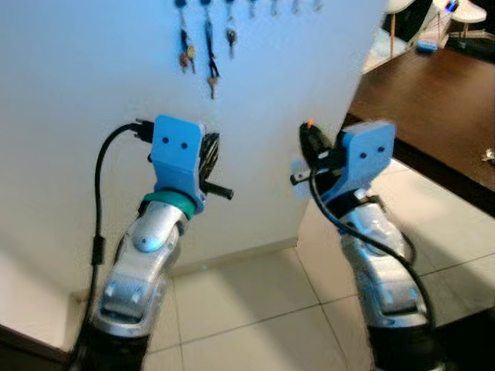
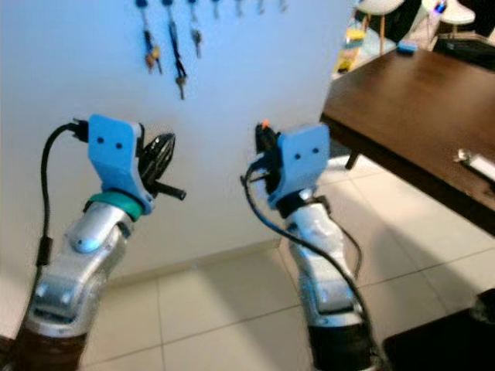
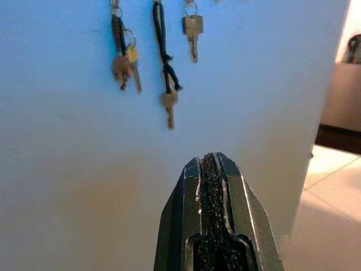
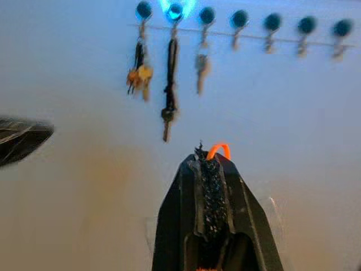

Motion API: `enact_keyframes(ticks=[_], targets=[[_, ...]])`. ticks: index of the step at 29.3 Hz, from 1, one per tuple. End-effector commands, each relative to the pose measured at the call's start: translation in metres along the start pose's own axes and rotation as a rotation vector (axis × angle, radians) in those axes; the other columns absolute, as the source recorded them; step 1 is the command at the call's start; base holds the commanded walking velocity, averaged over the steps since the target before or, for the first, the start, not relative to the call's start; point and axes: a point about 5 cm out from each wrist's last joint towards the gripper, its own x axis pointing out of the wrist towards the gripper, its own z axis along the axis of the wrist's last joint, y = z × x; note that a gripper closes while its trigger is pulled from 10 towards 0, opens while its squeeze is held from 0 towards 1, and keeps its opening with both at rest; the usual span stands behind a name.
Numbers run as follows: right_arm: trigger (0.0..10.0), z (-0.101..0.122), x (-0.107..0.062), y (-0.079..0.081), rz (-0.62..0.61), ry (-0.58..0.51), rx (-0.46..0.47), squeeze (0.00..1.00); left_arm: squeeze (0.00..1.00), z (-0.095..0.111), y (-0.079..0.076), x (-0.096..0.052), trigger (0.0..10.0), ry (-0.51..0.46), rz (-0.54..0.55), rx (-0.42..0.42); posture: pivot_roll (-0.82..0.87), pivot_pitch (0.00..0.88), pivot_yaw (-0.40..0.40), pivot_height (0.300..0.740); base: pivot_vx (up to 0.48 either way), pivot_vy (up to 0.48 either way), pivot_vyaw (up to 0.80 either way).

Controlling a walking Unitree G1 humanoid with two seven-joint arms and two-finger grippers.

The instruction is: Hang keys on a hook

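A row of hooks (image 4: 239,22) runs along the top of the white wall (image 1: 93,69). Three key sets hang from the leftmost hooks: a bunch of brass keys (image 4: 139,73), a key on a black lanyard (image 4: 168,107) and a single silver key (image 4: 202,65). The hooks to their right are bare. My right gripper (image 4: 208,159) is raised toward the wall below the hooks, shut on an orange key ring (image 4: 219,149) that pokes out past its tips; the key itself is hidden. My left gripper (image 3: 211,164) is shut with nothing in it, held up beside the right gripper (image 1: 309,139).
The wall ends at a corner (image 1: 363,77) behind my right gripper. Beyond it stands a dark wooden table (image 1: 433,100) with white chairs behind. A pale tiled floor (image 1: 255,301) lies below.
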Motion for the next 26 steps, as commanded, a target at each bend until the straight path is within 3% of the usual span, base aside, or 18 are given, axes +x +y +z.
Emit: enact_keyframes(ticks=[1,8,10,12,13,14,15,16,18,22,23,25,26], targets=[[10.0,0.002,-0.003,-0.007,-0.020,-0.007,-0.007,0.00,0.00,0.000,-0.007,0.000,10.0,-0.001,-0.024,0.001,-0.16,0.060,0.081,0.740,0.469,0.000,0.00],[10.0,0.002,-0.004,-0.008,-0.017,-0.011,0.001,0.00,0.00,0.000,-0.007,0.000,10.0,-0.001,-0.023,0.001,-0.16,0.062,0.082,0.740,0.469,0.000,0.00],[10.0,0.004,-0.007,-0.001,0.083,-0.019,-0.001,0.00,0.00,0.000,-0.006,0.001,10.0,-0.002,-0.016,0.003,-0.16,0.062,0.082,0.740,0.418,0.000,0.00],[10.0,0.004,-0.007,-0.001,0.083,-0.019,-0.001,0.00,0.00,0.000,-0.006,0.001,10.0,-0.002,-0.016,0.003,-0.16,0.062,0.082,0.740,0.379,0.000,0.00],[10.0,0.005,-0.010,0.006,0.164,-0.020,-0.005,0.00,0.00,0.000,-0.005,0.001,10.0,-0.002,-0.011,0.003,-0.16,0.062,0.082,0.740,0.379,0.000,0.00],[10.0,0.005,-0.010,0.006,0.164,-0.020,-0.005,0.00,0.00,0.000,-0.005,0.001,10.0,-0.002,-0.011,0.003,-0.16,0.062,0.082,0.740,0.379,0.000,0.00],[10.0,0.007,-0.016,0.016,0.307,-0.012,-0.037,0.00,0.00,0.003,-0.001,0.000,10.0,-0.018,0.017,-0.001,-0.17,0.064,0.084,0.740,0.000,0.000,0.00],[10.0,0.007,-0.016,0.016,0.307,-0.012,-0.037,0.00,0.00,0.003,-0.001,0.000,10.0,-0.018,0.017,-0.001,-0.17,0.064,0.084,0.740,0.000,0.000,0.00],[10.0,0.009,-0.026,0.024,0.457,0.009,-0.082,0.00,0.00,0.008,0.007,-0.002,10.0,-0.054,0.066,-0.009,-0.16,0.064,0.083,0.740,0.000,0.000,0.00],[10.0,0.013,-0.029,0.014,0.462,0.019,-0.102,0.00,0.00,0.018,0.015,-0.007,10.0,-0.103,0.100,-0.049,-0.17,0.066,0.084,0.740,0.000,0.000,0.00],[10.0,0.018,-0.027,0.005,0.437,0.013,-0.102,0.00,0.00,0.029,0.013,-0.012,10.0,-0.145,0.026,-0.106,-0.17,0.067,0.085,0.740,0.000,0.000,0.00],[10.0,0.018,-0.027,0.005,0.437,0.013,-0.102,0.00,0.00,0.029,0.013,-0.012,10.0,-0.145,0.026,-0.106,-0.17,0.067,0.085,0.740,0.000,0.000,0.00],[10.0,0.021,-0.026,0.002,0.426,0.005,-0.093,0.00,0.00,0.034,0.008,-0.017,10.0,-0.158,-0.061,-0.150,-0.17,0.067,0.085,0.740,0.000,0.000,0.00]])
